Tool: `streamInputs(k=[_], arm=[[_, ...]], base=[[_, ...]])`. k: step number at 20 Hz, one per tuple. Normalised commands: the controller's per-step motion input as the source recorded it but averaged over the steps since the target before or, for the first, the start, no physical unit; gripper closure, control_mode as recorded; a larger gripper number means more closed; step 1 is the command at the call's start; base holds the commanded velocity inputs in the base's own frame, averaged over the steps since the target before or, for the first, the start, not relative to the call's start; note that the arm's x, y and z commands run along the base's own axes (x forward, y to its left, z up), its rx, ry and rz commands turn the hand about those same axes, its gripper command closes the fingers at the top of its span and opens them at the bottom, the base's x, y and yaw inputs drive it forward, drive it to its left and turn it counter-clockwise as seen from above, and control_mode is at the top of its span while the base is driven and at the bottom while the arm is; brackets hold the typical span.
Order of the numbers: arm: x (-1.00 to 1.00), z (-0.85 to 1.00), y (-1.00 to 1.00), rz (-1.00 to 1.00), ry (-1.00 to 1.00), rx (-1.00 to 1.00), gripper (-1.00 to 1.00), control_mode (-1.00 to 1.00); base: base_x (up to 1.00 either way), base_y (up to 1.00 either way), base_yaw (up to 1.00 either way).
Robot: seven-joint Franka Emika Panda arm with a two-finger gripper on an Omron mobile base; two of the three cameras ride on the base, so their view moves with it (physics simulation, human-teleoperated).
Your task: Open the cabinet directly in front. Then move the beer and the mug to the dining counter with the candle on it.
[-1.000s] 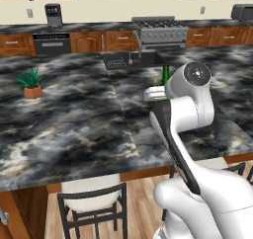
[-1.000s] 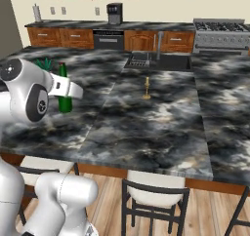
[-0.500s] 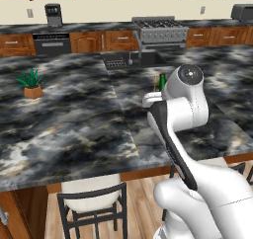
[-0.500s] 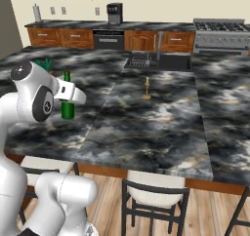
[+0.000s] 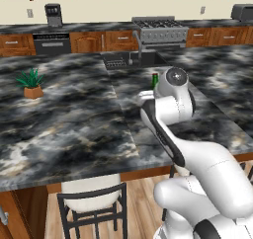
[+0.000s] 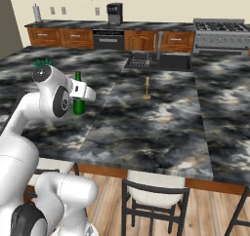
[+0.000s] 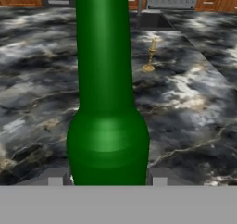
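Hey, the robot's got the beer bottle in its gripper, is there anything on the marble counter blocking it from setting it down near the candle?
Nothing visible blocks it. The beer is held upright in the gripper over the dining counter, and the marble between it and the candle is bare.
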Motion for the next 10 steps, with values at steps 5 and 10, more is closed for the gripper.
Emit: streamInputs(k=[5,10], arm=[[0.69,-0.29,-0.11,0.0,-0.05,0.0,1.0,-1.0],[0.57,-0.3,-0.07,0.0,-0.07,-0.01,1.0,-1.0]], base=[[0.0,0.0,0.0],[0.0,0.0,0.0]])
